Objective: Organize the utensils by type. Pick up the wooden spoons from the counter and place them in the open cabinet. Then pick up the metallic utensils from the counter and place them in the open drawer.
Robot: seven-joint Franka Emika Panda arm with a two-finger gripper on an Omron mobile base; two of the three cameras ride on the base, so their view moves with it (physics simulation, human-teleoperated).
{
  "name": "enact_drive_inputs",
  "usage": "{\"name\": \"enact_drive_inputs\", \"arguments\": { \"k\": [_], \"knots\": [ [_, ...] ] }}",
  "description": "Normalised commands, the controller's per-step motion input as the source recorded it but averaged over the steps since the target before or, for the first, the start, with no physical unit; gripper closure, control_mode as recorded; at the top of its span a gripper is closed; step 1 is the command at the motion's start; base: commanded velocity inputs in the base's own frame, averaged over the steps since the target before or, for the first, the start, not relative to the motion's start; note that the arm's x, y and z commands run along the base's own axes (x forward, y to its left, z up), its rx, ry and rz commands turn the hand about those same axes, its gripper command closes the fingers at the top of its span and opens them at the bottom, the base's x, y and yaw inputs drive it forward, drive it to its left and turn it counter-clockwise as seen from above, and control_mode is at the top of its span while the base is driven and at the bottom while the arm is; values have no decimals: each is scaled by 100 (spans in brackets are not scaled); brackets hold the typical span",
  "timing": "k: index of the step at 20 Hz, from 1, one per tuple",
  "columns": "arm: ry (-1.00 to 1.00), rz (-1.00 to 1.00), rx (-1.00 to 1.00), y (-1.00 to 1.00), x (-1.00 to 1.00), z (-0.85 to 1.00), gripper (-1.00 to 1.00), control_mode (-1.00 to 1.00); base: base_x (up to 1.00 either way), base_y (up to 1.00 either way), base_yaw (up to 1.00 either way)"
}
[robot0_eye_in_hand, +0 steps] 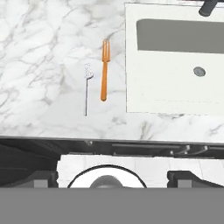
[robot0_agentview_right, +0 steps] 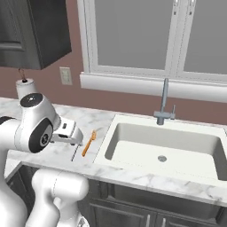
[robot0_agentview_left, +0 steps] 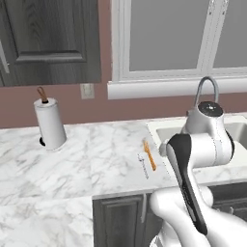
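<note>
Two utensils lie side by side on the white marble counter [robot0_eye_in_hand: 43, 52], just left of the sink. One is an orange-handled fork [robot0_eye_in_hand: 104, 70] [robot0_agentview_left: 149, 155] [robot0_agentview_right: 88, 142]. The other is a slim silver-white piece [robot0_eye_in_hand: 86, 89] [robot0_agentview_left: 143, 165], to its left in the hand view. My gripper [robot0_eye_in_hand: 112, 177] hangs above the counter's front edge and looks straight down. It is open, its fingertips [robot0_eye_in_hand: 41, 177] are wide apart, and nothing is between them. Both utensils lie ahead of it, untouched. The open drawer is out of view. A dark wall cabinet [robot0_agentview_right: 35, 31] hangs upper left.
A white sink [robot0_agentview_right: 164, 150] with a grey tap [robot0_agentview_right: 164, 102] sits right of the utensils. A paper towel roll [robot0_agentview_left: 49, 123] stands at the back left of the counter. Dark base cabinets [robot0_agentview_left: 120, 217] run below the counter's front edge. A window [robot0_agentview_left: 169, 34] is behind the sink.
</note>
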Motion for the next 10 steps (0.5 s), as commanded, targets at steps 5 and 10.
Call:
{"name": "enact_drive_inputs", "arguments": {
  "k": [5, 10],
  "knots": [
    [0, 0, 0, 0, 0, 0, -100, 100, 29, 4, 0],
    [0, 0, 0, 0, 0, 0, -100, 100, 12, 5, 0]
  ]
}}
